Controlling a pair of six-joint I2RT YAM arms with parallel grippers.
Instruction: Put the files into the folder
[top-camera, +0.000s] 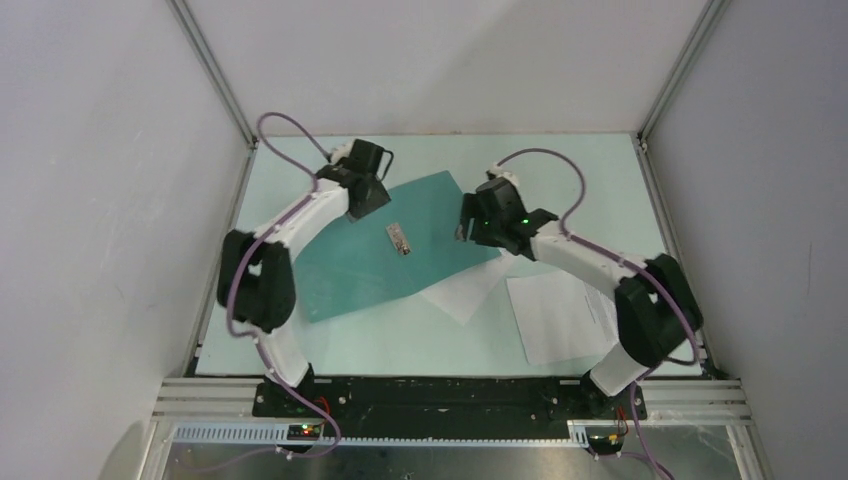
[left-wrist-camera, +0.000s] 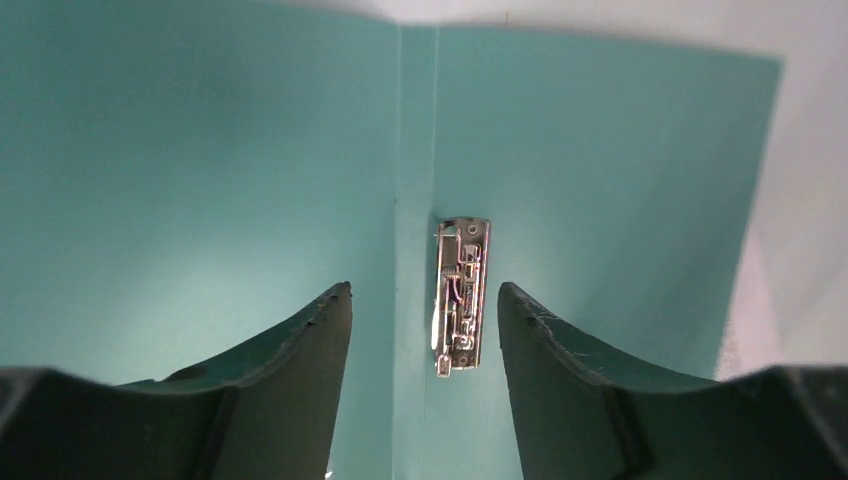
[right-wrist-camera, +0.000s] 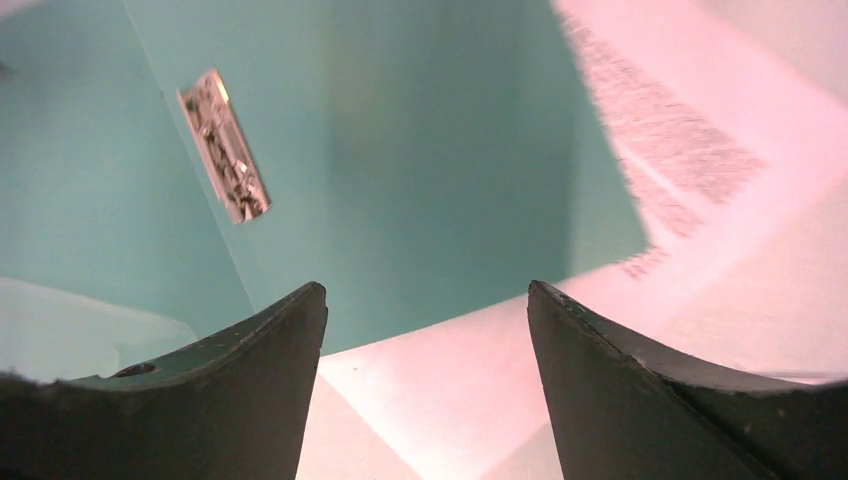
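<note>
Folder: open on bench.
Files: outside; one seemingly under its edge.
Fingers: we see both pairs apart, empty.
Risk: pulling that sheet drags folder.

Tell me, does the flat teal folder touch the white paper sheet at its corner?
Touching. The right wrist view shows the teal folder lying over the white paper sheet, hiding part of it.
</note>
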